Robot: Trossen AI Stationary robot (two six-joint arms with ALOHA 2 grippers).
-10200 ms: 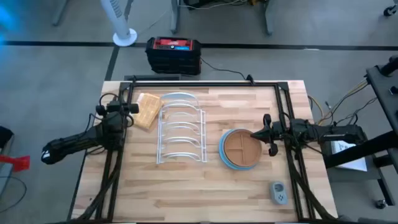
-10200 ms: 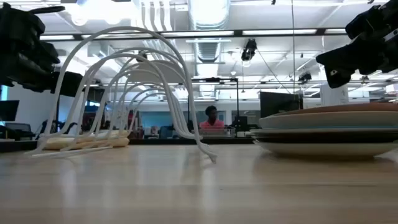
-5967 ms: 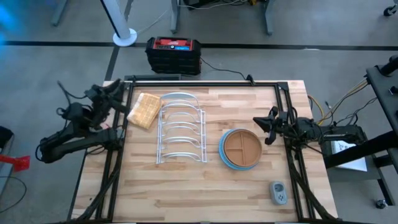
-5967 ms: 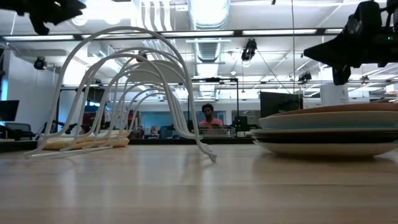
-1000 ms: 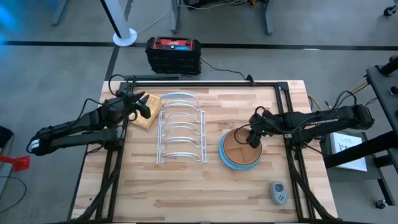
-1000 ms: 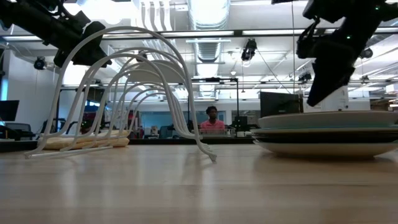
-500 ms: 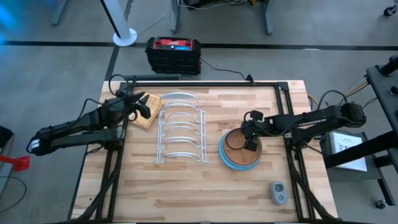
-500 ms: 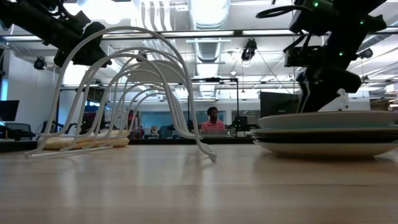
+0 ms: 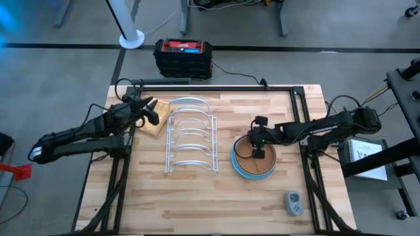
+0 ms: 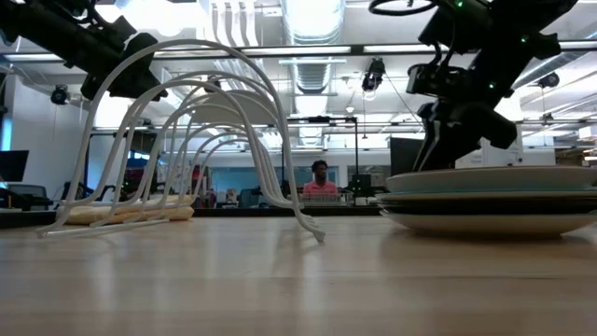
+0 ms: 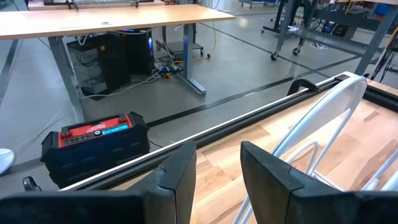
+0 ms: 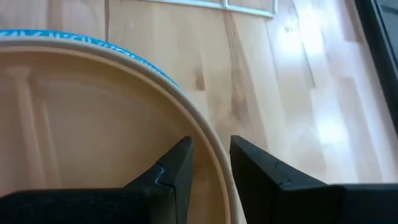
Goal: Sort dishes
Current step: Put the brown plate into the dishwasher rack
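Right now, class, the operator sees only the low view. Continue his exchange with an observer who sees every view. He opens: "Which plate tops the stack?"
Observer: The brown divided plate. A blue plate lies under it.
Operator: How does the right gripper meet it?
Observer: The right gripper straddles the rim, with one finger inside it and one outside.
Operator: And the left gripper?
Observer: The left gripper is open, over the tan block beside the rack.
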